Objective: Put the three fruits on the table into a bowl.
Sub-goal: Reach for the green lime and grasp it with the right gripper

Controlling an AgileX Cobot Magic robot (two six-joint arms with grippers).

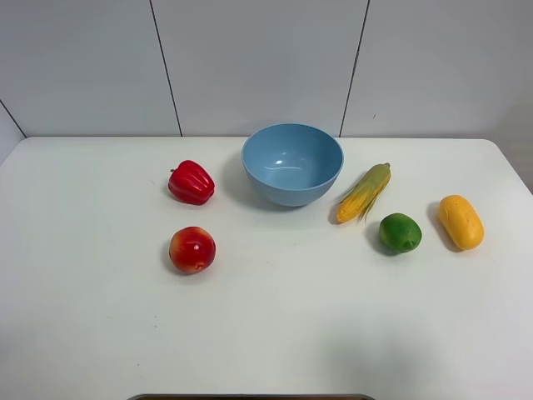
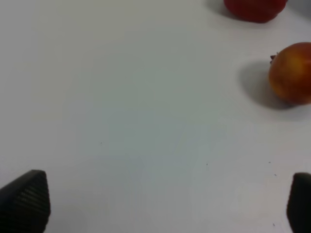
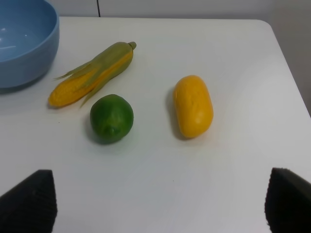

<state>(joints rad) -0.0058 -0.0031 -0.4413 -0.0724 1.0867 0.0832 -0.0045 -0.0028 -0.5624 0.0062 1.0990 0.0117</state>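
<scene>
The light-blue bowl (image 1: 292, 163) (image 3: 22, 43) stands empty at the back middle of the white table (image 1: 266, 333). A red-and-yellow apple (image 1: 192, 250) (image 2: 292, 73) lies left of centre. On the right lie the green lime (image 1: 400, 232) (image 3: 111, 119) and the yellow-orange mango (image 1: 460, 222) (image 3: 193, 106). No arm shows in the high view. The left gripper (image 2: 160, 201) stands open over bare table, short of the apple. My right gripper (image 3: 160, 201) is open too, hanging short of the lime and mango, nothing between its fingers.
A glossy red bell pepper (image 1: 191, 183) (image 2: 255, 8) sits behind the apple, left of the bowl. A corn cob with green husk (image 1: 364, 192) (image 3: 92, 73) lies between the bowl and the lime. The table's right edge runs close past the mango.
</scene>
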